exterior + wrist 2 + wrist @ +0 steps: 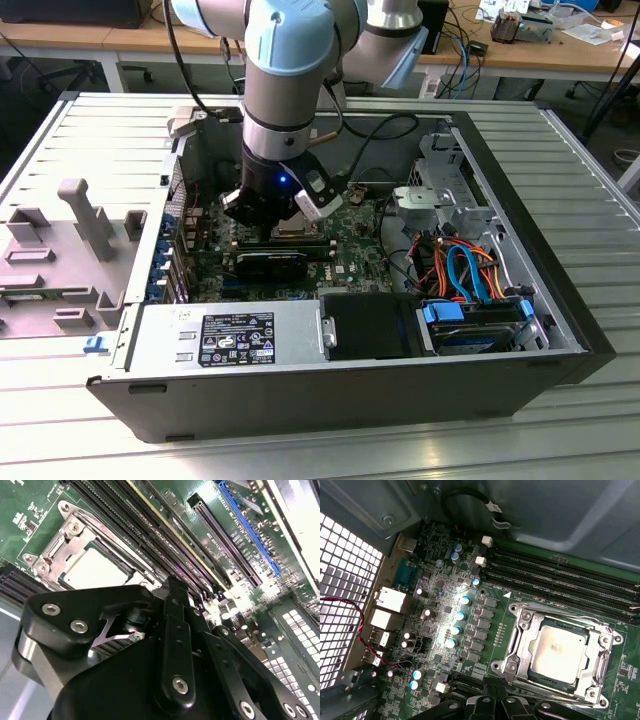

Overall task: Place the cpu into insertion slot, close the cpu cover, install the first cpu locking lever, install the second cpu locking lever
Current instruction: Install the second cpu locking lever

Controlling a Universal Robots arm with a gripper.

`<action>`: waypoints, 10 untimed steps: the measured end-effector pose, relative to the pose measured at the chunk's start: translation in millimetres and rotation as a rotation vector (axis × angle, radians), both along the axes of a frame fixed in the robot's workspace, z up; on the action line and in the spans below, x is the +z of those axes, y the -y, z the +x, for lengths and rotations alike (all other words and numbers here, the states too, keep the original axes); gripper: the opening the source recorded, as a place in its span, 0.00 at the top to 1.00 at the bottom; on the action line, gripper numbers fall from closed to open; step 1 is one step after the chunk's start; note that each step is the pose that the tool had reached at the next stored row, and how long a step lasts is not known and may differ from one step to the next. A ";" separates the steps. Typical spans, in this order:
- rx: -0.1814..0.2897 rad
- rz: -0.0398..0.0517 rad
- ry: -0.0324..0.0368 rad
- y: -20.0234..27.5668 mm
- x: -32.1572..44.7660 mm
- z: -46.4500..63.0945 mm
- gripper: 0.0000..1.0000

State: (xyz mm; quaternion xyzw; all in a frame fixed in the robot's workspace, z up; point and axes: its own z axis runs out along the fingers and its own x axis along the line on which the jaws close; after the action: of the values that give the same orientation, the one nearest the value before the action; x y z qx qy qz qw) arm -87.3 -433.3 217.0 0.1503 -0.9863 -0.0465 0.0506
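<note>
- Pincer [170, 587]: black, hanging low over the green motherboard [445, 605] inside the open computer case [560, 330]; the second wrist view shows its fingers drawn together with nothing between them, tips just beside the insertion slot [560, 652].
- Cpu [560, 650]: dull silver-grey square, seated flat in the insertion slot, metal top facing up out of the case. Being square, it has no long axis; its edges run parallel to the socket frame.
- Cpu cover [517, 647]: silvery frame plate lying down around the cpu, which shows through its window. The frame's longer side runs along the direction of the adjacent black memory slots [560, 572].
- Locking levers: whether latched cannot be told.
- Computer case: lies on its side on the slatted metal tabletop [90, 130], near the middle, opening upward; the slot sits in the board's half nearer the tabletop's far edge.
- Power supply [230, 335]: grey box along the case wall nearest the tabletop's near edge.
- Grey moulded fixture [70, 240]: on the tabletop at the edge on the exterior view's left, apart from the case.
</note>
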 end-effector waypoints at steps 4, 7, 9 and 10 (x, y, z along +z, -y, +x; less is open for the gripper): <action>0.000 0.0026 -0.0003 -0.4 -4.3 0.0 0.89; 0.000 0.0039 -0.0005 -0.9 -10.5 -0.5 0.89; 0.000 0.0048 -0.0009 -1.1 -12.4 -1.4 0.89; 0.000 0.0067 -0.0009 -1.3 -13.2 -2.0 0.89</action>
State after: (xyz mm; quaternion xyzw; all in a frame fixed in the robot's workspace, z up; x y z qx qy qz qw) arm -89.3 -432.0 203.8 0.1504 -0.9861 -0.0498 0.0505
